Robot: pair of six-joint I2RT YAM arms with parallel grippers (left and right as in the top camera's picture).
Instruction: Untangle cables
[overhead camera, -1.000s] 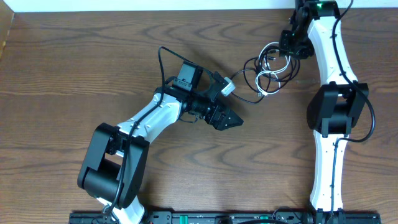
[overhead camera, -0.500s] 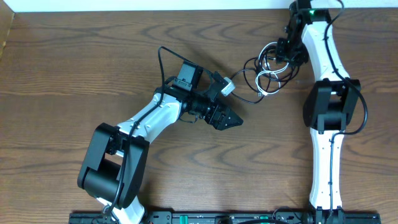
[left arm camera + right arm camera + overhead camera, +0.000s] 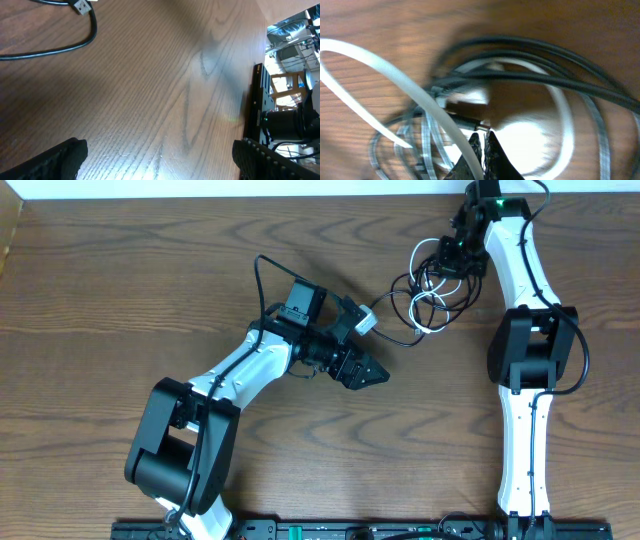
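The cables (image 3: 432, 292) lie as a tangle of black and white loops at the back right of the table, and a black strand runs left to a white plug (image 3: 366, 321). My right gripper (image 3: 456, 252) is down at the tangle's top edge. In the right wrist view this gripper (image 3: 484, 142) is shut, its tips pressed together just under a small metal-tipped plug (image 3: 470, 122). A white cord (image 3: 420, 95) crosses in front of one finger. Whether a strand is pinched does not show. My left gripper (image 3: 372, 373) is open over bare wood; in its own view (image 3: 160, 162) nothing lies between the fingers.
A black cord (image 3: 60, 48) with a silver plug (image 3: 81, 6) lies beyond the left gripper. The table's right edge and a black rail (image 3: 257, 115) show in the left wrist view. Both arm bases stand at the table's front edge.
The right gripper has closed and moved slightly down and left at the tangle. The upper white loop has shifted a little to the left. The left arm has not moved.
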